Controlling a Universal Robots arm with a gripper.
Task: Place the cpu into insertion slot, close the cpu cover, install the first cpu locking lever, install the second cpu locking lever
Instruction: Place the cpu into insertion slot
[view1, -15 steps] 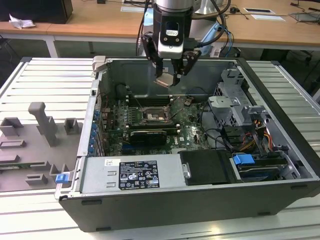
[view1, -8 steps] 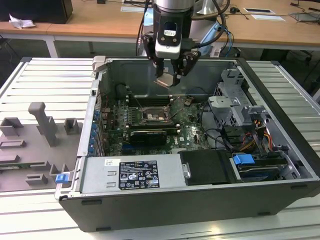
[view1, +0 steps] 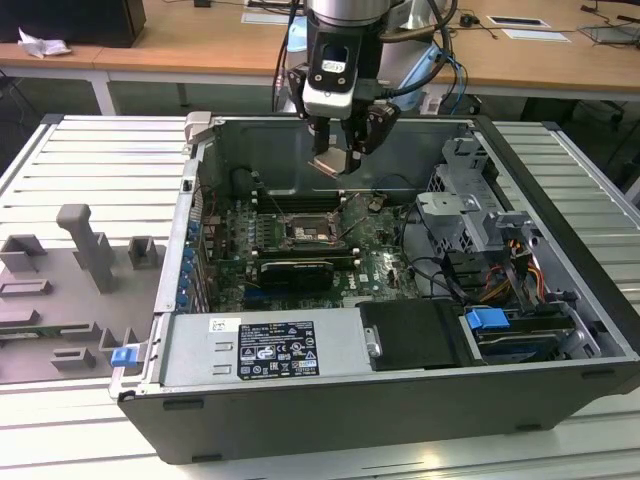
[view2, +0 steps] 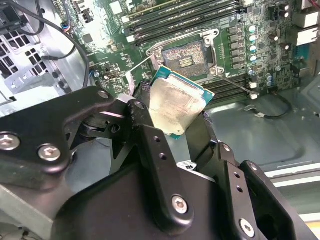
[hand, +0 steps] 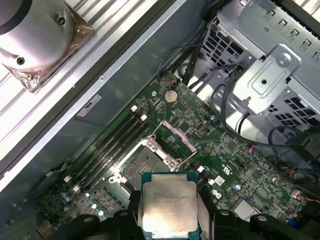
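Note:
My gripper (view1: 336, 152) hangs above the open computer case, shut on the cpu (view1: 332, 164). In both wrist views the cpu (view2: 176, 101) (hand: 169, 202) shows its pale metal top and green edge, clamped by its sides between the black fingers (view2: 150, 145). Below it, the insertion slot (view1: 304, 232) (view2: 186, 56) (hand: 144, 163) lies bare on the green board, with a gap between chip and socket. The cpu cover (hand: 175, 137) stands swung open beside the slot. Two thin wire levers (view2: 234, 82) stick out, released, at the socket's sides.
Black memory slots (hand: 112, 145) run alongside the socket. A silver drive cage (view1: 462, 205) with cables fills the case toward the exterior view's right. A labelled power supply (view1: 275, 347) sits along the front. Grey fixtures (view1: 85, 250) stand on the table at the exterior view's left.

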